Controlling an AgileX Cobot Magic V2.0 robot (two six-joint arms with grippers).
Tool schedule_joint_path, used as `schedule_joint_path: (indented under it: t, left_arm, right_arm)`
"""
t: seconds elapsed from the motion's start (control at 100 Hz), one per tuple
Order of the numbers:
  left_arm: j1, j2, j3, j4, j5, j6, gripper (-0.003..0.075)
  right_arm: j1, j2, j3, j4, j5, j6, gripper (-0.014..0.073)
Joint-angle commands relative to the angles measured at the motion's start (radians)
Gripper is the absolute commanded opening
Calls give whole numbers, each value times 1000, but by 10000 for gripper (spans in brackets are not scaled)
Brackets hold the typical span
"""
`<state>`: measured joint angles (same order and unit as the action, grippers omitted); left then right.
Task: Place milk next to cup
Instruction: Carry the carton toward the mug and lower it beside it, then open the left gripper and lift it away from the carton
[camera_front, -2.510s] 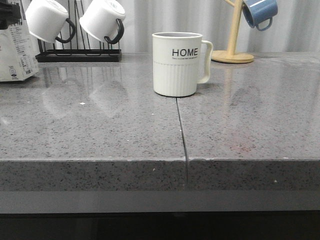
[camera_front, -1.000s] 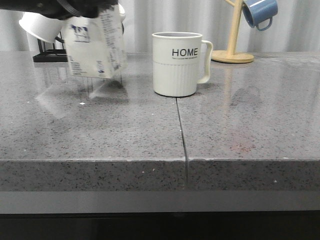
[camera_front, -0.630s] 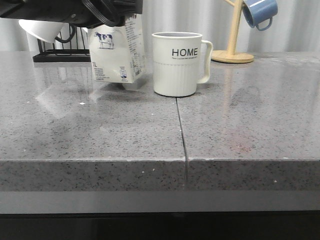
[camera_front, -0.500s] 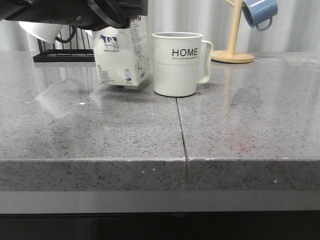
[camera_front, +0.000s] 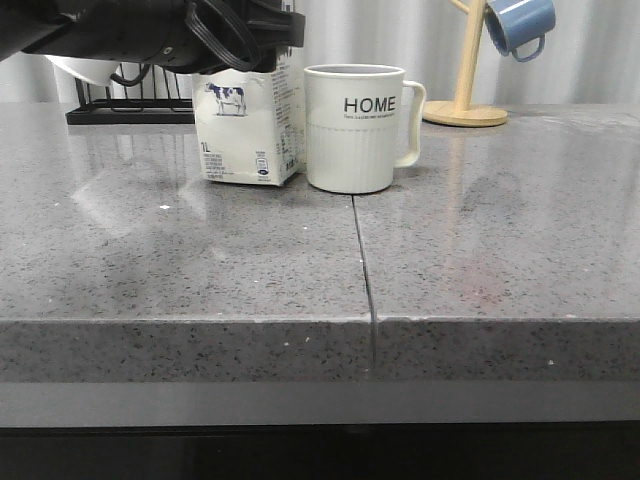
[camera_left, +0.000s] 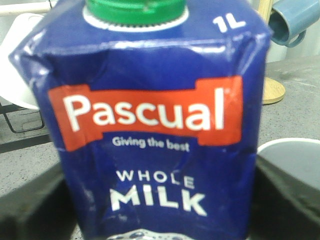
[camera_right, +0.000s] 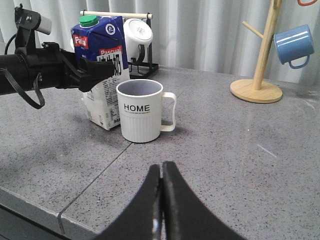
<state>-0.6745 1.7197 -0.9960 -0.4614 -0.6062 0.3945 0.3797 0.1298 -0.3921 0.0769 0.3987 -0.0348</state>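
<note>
You see the milk (camera_right: 102, 70) with a blue top, a red band lettered white, a green cap and white lower sides bearing a small black-and-white cow. The cup (camera_front: 352, 128) is cream with black "HOME" and ribbed below. The counter (camera_front: 500, 250) is speckled grey.

The milk (camera_front: 250, 135), a white carton with a blue top, green cap and cow picture, stands upright just left of the cup (camera_front: 353, 128), a cream ribbed mug lettered "HOME", its handle pointing right.

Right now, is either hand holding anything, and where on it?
The left hand grips the milk by its upper sides. The right hand is shut on nothing.
</note>
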Motion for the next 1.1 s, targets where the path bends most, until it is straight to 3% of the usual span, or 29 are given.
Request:
schedule_joint_path:
  t: [0.0,0.13,0.34,0.64,0.8,0.94,1.09]
  left_arm:
    - [-6,-38,-30,2,-55,-2,711]
    - [-6,-40,-30,0,-55,-2,665]
    - [-6,-62,-12,0,-55,-2,665]
    - [-18,-203,162,9,-75,-2,664]
    - [-23,-310,245,69,-9,-2,634]
    - [2,-395,287,106,72,-13,522]
    - [76,-481,313,240,126,-139,287]
  right_arm:
    - [-2,11,-28,-7,-74,-3,-36]
    - [-2,11,-28,-7,-74,-3,-36]
    - [-2,11,-28,-7,-74,-3,-36]
    - [-2,11,-28,-7,-74,-3,-36]
    - [-2,11,-28,-7,-74,-3,-36]
    - [-2,11,-28,-7,-74,-3,-36]
    - [-2,11,-28,-7,-74,-3,-36]
